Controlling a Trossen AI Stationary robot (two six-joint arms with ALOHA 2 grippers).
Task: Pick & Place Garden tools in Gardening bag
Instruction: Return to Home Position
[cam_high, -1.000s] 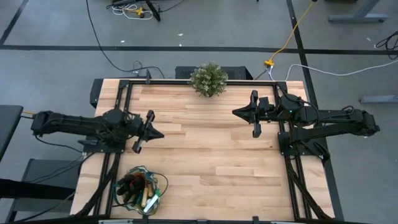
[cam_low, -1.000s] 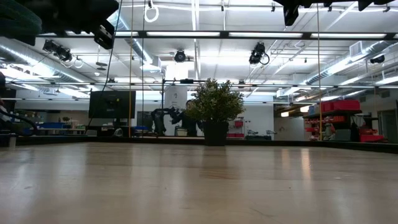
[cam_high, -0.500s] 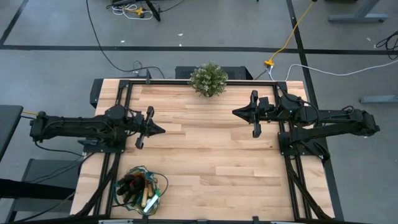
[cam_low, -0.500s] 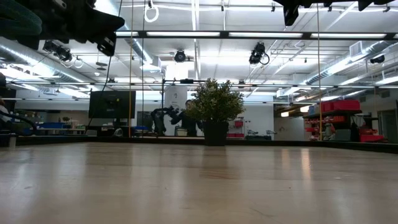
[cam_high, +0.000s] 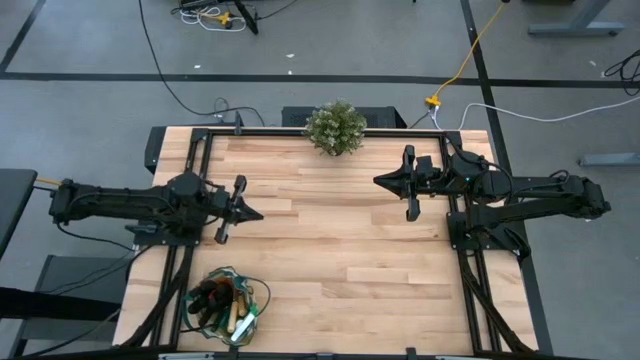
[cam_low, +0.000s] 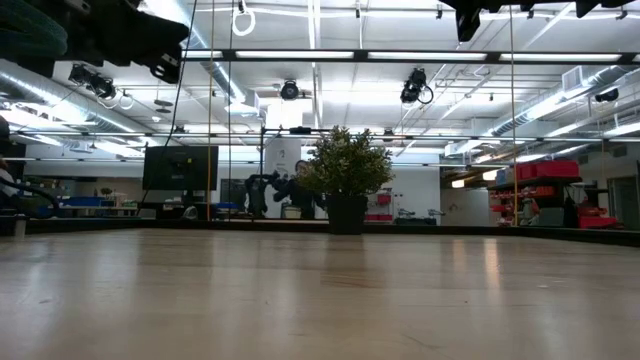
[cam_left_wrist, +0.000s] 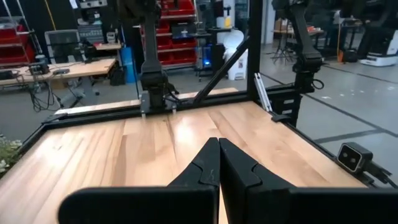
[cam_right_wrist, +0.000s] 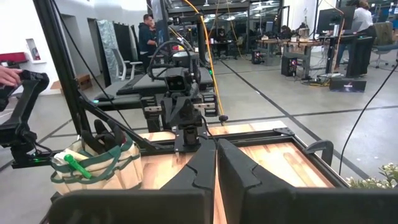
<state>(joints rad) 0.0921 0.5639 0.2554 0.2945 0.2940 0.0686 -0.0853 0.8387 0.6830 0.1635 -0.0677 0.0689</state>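
left gripper (cam_high: 255, 212), fingers pressed together, hangs over the table (cam_high: 340, 250) on its left; right gripper (cam_high: 380, 181) is likewise closed opposite; garden tools (cam_high: 225, 300) sit in the gardening bag (cam_right_wrist: 106, 175) at the near left corner; we judge the folding left arm could snag its handles; since before, the left gripper has drawn back slightly.

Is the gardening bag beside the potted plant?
No, the gardening bag sits at a left corner, the potted plant midway along the opposite edge.
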